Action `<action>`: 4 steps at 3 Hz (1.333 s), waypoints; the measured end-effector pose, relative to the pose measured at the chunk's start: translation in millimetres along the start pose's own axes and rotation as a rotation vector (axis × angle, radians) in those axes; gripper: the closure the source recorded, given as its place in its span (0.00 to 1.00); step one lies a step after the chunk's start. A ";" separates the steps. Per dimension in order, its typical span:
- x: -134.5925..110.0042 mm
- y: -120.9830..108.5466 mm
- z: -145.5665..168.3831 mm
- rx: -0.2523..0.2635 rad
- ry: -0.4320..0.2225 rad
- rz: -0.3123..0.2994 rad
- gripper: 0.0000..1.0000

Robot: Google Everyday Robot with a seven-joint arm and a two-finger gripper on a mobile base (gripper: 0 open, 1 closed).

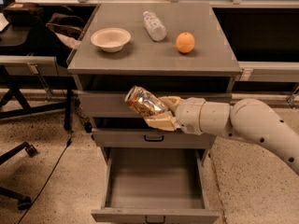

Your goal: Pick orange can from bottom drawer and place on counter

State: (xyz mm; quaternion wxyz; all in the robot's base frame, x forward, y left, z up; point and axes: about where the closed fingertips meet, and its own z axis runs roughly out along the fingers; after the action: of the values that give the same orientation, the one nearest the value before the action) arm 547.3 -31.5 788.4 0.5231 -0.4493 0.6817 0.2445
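My tool is clamped on the orange can, holding it tilted in front of the upper drawers, clear of the open bottom drawer. I judge the pick done. Raising the can over the worktop and setting it down remains.

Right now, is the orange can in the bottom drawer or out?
Out. The gripper holds the orange can tilted in front of the top drawer, above the open bottom drawer, below the counter.

Orange can, gold-patterned, tilted, clamped in pincer just below counter edge — bottom drawer pulled open
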 end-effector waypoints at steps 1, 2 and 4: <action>-0.2 0.0 -0.1 0.000 0.000 0.000 1.00; -16.2 -2.6 -6.2 0.010 -0.023 -0.025 1.00; -95.3 -20.1 -27.3 0.056 -0.098 -0.143 1.00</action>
State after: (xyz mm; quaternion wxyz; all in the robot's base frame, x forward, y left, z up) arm 556.0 -29.0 889.2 0.5842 -0.4696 0.6281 0.2088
